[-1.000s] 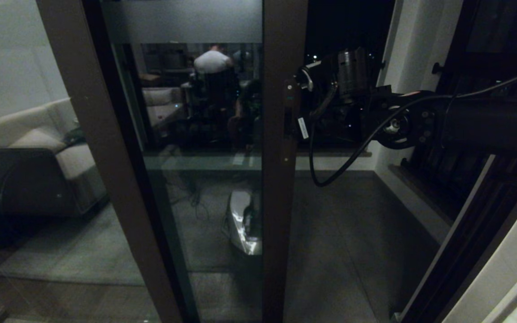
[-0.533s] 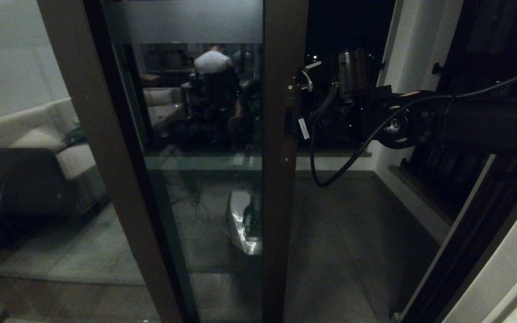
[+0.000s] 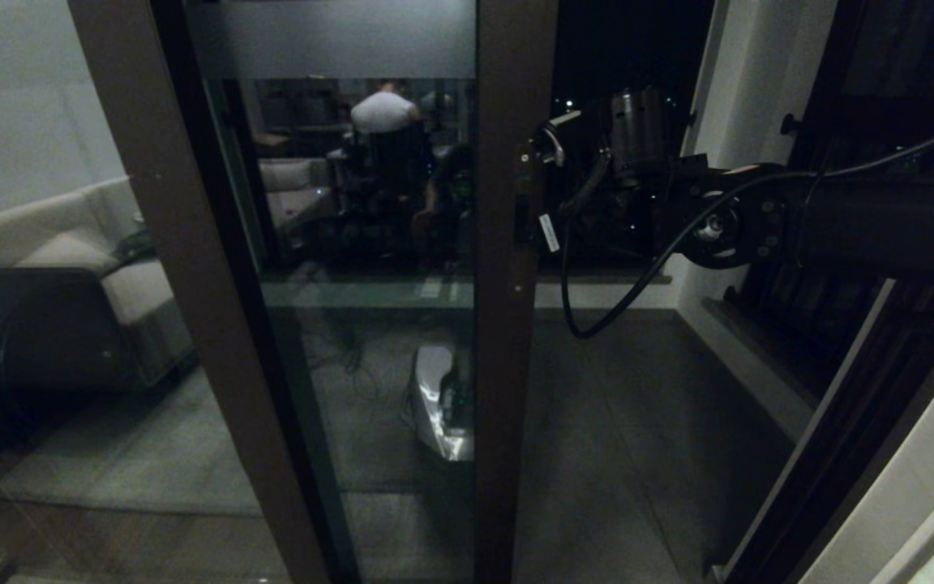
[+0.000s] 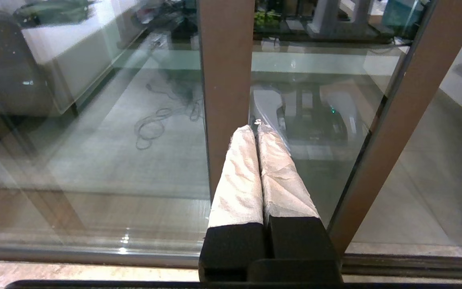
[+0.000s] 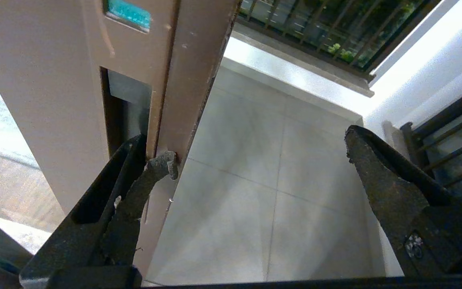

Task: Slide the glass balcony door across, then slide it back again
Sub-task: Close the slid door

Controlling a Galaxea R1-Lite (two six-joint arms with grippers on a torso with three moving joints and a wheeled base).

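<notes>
Almost no change against the earlier head views: door stile and right arm in the same spots. Glass balcony door (image 3: 507, 324) upright through centre frame, open gap to the balcony on its right. Right gripper (image 5: 255, 160) at the stile's edge, centre right of head view, jaws spread wide and holding nothing; one finger (image 5: 106, 192) tucked at the recessed handle (image 5: 124, 108), its bent tip touching the stile edge, the other finger (image 5: 391, 188) well apart over the balcony floor. Probably about to slide the door. Best done by keeping that finger seated in the recess, pushing level along the track, no twisting. Left gripper (image 4: 259, 168) parked low before the glass, padded fingers pressed together, empty.
</notes>
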